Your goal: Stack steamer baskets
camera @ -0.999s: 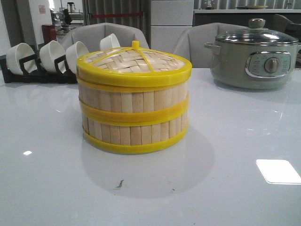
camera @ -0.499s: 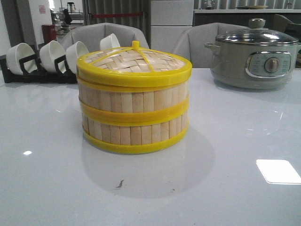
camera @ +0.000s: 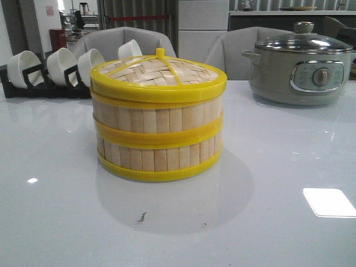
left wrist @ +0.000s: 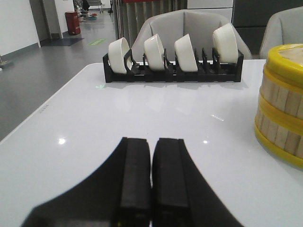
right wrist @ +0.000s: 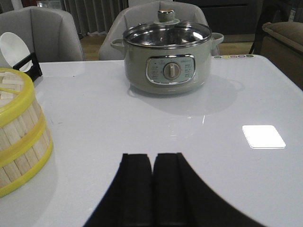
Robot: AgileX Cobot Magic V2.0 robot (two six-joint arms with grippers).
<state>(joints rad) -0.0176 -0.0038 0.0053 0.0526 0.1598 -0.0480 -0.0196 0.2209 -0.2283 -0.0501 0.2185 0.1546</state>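
Two bamboo steamer baskets [camera: 158,133] with yellow rims stand stacked one on the other in the middle of the white table, with the woven lid [camera: 157,72] on top. The stack also shows in the left wrist view [left wrist: 281,104] and in the right wrist view [right wrist: 19,132]. My left gripper [left wrist: 151,142] is shut and empty, low over the table to the left of the stack and apart from it. My right gripper [right wrist: 152,157] is shut and empty, to the right of the stack and apart from it. Neither gripper shows in the front view.
A black rack with white bowls [camera: 50,69] stands at the back left, also in the left wrist view [left wrist: 173,54]. A grey-green electric pot with a glass lid [camera: 300,64] stands at the back right, also in the right wrist view [right wrist: 165,56]. Grey chairs stand behind the table.
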